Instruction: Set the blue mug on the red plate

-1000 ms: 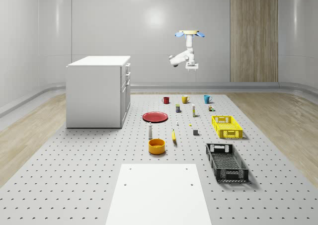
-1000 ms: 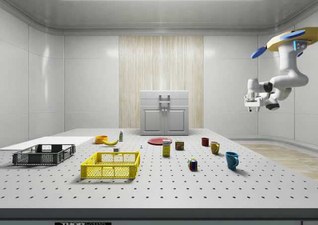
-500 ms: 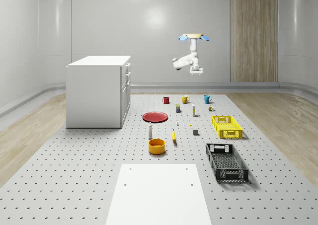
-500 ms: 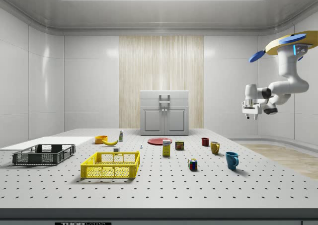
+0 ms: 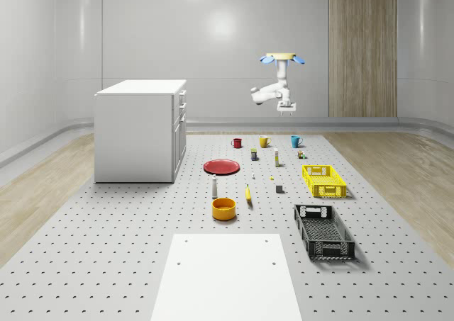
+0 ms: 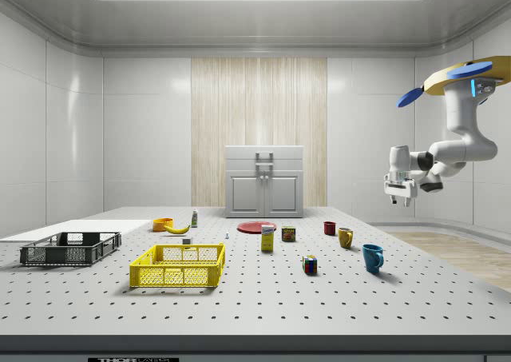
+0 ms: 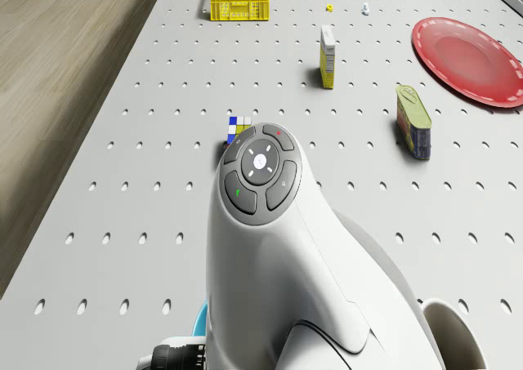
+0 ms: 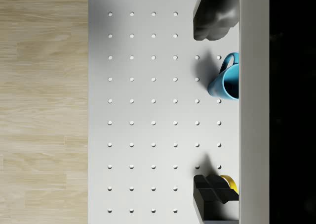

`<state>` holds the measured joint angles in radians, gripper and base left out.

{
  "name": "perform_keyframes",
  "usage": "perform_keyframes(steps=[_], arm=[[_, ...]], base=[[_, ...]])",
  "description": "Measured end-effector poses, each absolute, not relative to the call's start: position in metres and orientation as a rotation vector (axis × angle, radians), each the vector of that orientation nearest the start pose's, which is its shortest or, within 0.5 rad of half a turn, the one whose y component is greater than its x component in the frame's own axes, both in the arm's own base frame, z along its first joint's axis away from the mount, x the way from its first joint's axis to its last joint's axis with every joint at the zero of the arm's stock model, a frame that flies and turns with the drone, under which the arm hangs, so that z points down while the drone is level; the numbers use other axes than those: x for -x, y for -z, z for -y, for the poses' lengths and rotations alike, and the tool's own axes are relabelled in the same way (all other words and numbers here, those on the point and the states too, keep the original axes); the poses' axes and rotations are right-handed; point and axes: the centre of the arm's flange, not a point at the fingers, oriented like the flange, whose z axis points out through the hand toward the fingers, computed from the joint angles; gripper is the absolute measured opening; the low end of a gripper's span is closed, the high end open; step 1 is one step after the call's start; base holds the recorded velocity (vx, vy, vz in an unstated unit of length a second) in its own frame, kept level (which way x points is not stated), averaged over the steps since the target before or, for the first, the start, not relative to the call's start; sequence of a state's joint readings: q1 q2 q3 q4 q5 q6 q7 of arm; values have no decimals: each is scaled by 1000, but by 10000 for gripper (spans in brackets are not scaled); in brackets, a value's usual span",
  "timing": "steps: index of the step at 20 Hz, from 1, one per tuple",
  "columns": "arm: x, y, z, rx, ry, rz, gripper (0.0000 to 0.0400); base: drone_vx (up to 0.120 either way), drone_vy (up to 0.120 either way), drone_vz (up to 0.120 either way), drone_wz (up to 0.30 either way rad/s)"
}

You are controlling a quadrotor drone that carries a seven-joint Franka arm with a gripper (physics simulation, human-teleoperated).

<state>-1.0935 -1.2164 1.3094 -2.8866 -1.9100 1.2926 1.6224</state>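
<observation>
Nearest in the whole-scene view, a flat white sheet [image 5: 227,275] lies on the grey perforated desk [image 5: 106,243]. Beyond it, a black mesh crate [image 5: 323,231] sits toward that view's right, with a round orange bowl [image 5: 223,208] nearer the middle and a yellow banana [image 5: 248,193] just past the bowl. Farther on stands a yellow mesh crate [image 5: 323,181], and toward the left the flat round red plate [image 5: 222,166] rests bare on the desk beside a white cabinet [image 5: 140,130]. At the far end three mugs stand in a row: a red mug [image 5: 237,143], a yellow mug [image 5: 263,142] and the blue ceramic mug [image 5: 296,142], upright on the desk and well apart from the plate. A small multicoloured cube [image 5: 302,154] lies near the blue mug.

The yellow-bodied quadrotor drone [image 5: 283,58] hovers high above that far end, its white arm [image 6: 447,142] bent downward. The claw [image 6: 399,200] hangs in the air well above the desk, over its far edge near the blue mug. In the wrist view its two dark fingers [image 8: 212,21] are spread wide and hold nothing, with the blue mug [image 8: 226,80] on the desk below between them.
</observation>
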Motion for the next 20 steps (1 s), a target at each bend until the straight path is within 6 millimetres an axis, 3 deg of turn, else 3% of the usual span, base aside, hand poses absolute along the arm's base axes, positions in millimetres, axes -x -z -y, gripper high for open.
perform_keyframes(steps=[4, 6, 10, 17, 20], arm=[[-307, -491, 0, -1, -785, 2, 400], [-307, -491, 0, -1, -785, 2, 400], [-307, -491, 0, -1, -785, 2, 400], [-307, -491, 0, -1, -785, 2, 400], [-307, -491, 0, -1, -785, 2, 400]], base=[[120, 120, -120, 0], [120, 100, 0, 0], [120, 0, -20, 0], [120, 0, -120, 0], [120, -93, -120, 0]])
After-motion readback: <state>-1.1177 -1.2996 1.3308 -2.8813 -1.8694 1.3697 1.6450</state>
